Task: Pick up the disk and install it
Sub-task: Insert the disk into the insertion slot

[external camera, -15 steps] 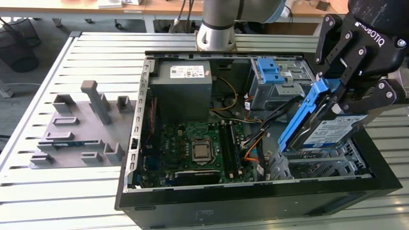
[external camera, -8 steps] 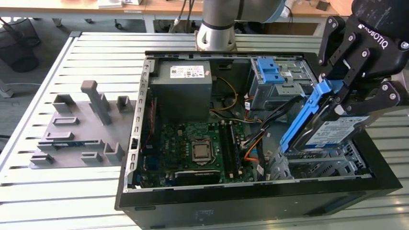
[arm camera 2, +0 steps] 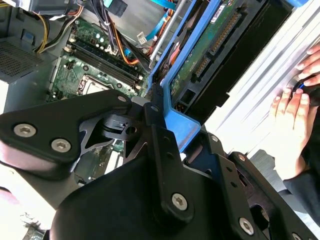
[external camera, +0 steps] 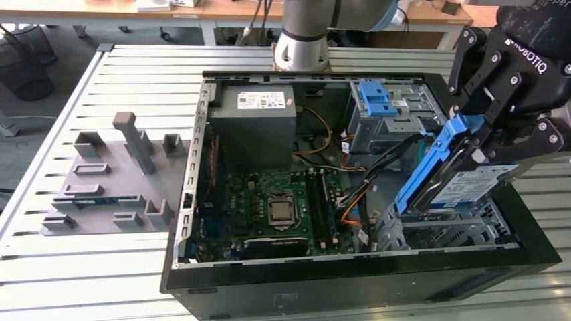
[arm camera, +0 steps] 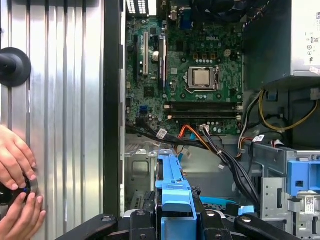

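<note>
Disk handling: we find the disk (external camera: 469, 186) held clear of the worktop (external camera: 89, 267), tilted steeply over the open computer case (external camera: 357, 284) at the exterior view's right. The hand (external camera: 499, 139) is clamped on its upper end, closed across the blue carrier frame (external camera: 434, 164), with the labelled face turned toward the exterior camera. The lower end of the disk sits at the mouth of the grey drive cage (external camera: 446, 234); we cannot tell whether it touches the metal. In the second wrist view the underside shows a bare green circuit board (arm camera 2: 210, 45) and a connector row (arm camera 2: 227, 32). We judge the disk to be rigid and dense for its bulk, so it will not sag in the grip. Its weight hangs below the clamp, however, and will tend to swing the body about that point. The metal casing looks smooth and is probably slippery. The plastic frame offers better purchase, though it may flex slightly under load. We regard the circuit board, the connector row and the mechanism inside as sensitive to knocks and pressure. The proper hold, in our judgement, is across the frame edges, never on the board face. Bundled cables (external camera: 379, 170) run just beside the drive cage and could snag a corner. A person's hands (arm camera: 14, 162) rest on the worktop outside the case wall, well apart from the disk.
</note>
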Available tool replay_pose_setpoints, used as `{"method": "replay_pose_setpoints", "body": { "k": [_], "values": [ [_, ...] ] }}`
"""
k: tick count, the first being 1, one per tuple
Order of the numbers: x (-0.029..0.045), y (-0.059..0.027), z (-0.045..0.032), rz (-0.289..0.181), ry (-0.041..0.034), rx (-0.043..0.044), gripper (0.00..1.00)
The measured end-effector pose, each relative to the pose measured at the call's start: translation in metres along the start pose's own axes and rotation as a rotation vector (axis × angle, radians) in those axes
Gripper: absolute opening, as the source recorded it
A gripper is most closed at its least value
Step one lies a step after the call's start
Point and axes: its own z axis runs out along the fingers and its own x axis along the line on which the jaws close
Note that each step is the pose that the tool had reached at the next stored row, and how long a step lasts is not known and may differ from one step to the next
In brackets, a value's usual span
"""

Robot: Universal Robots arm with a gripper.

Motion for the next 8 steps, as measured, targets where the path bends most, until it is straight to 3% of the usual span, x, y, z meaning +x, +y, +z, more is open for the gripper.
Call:
{"method": "replay_pose_setpoints", "body": {
  "k": [8],
  "values": [
    [0.0001, -0.0020, 0.0041, -0.009, 0.0010, -0.0002, 0.36]
  ]
}}
